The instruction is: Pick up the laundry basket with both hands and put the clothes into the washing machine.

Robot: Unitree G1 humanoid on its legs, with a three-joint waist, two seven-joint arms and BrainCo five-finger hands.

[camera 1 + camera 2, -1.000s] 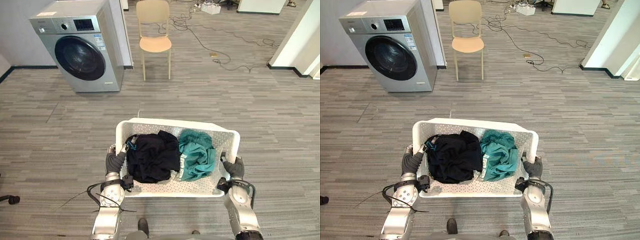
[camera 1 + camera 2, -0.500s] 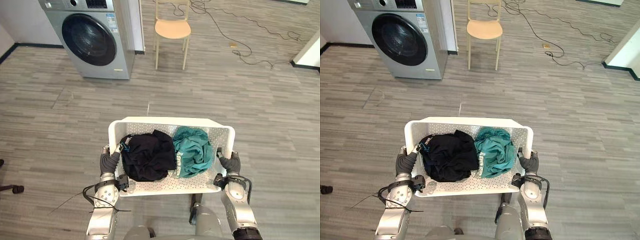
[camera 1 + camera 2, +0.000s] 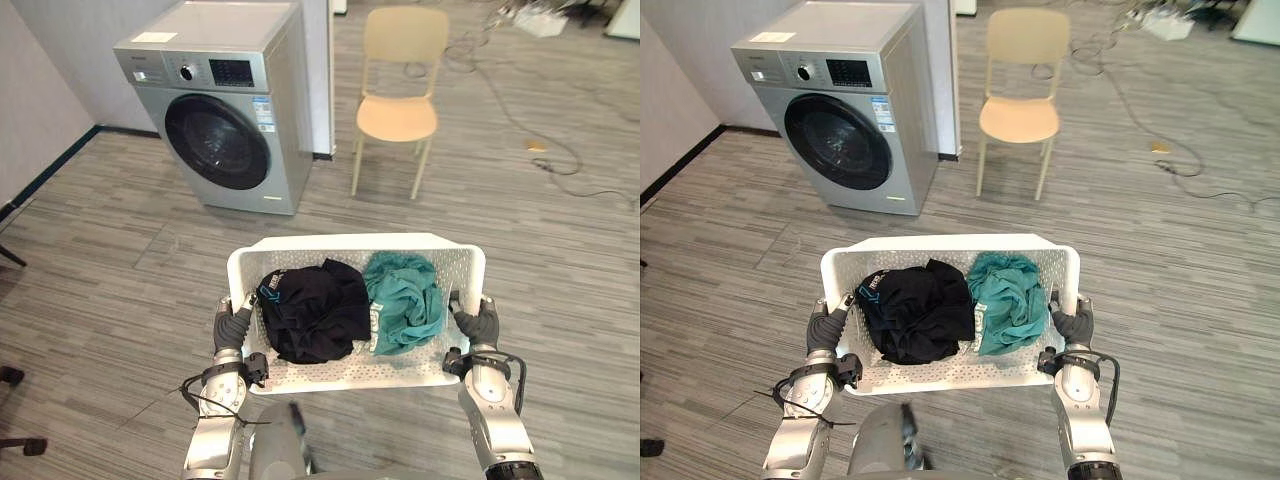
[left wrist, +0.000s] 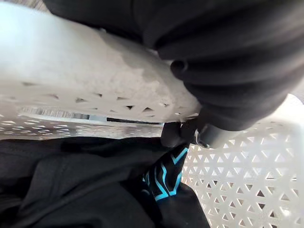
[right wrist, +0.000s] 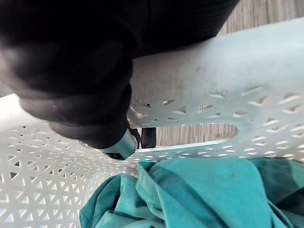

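**Basket carried, washer door shut**

Your left robot hand (image 3: 232, 325) and right robot hand (image 3: 480, 323) each curl over an end rim of the white laundry basket (image 3: 350, 240). It looks lifted off the floor (image 3: 560, 260), with the black garment (image 3: 312, 312) and teal garment (image 3: 405, 300) inside.

The washing machine (image 3: 270, 60) stands well ahead to the left, its round door (image 3: 218, 142) closed. With both hands occupied, you have nothing free to open it. An uneven grip could tilt the basket and spill the clothes. Mind the chair (image 3: 400, 100) near the machine.
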